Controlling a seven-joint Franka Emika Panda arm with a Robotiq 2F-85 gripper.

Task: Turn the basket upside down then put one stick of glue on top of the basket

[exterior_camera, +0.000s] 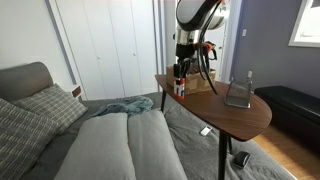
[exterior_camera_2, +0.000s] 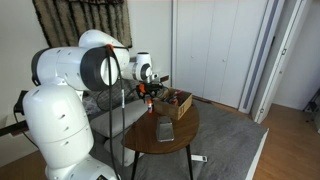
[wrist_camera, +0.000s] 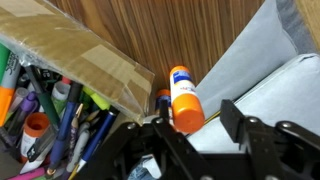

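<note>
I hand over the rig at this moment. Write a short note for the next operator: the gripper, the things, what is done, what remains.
Gripper: its fingers stand on both sides of a glue stick. The wrist view shows that the grip is not closed.
Things: the stick is beside the brown box of pens, near the table edge. The mesh basket sits apart on the wooden table.
Done: stick reached. The basket is too small in view to tell if it is turned over.
Left: check the basket, then place the stick on top.
</note>
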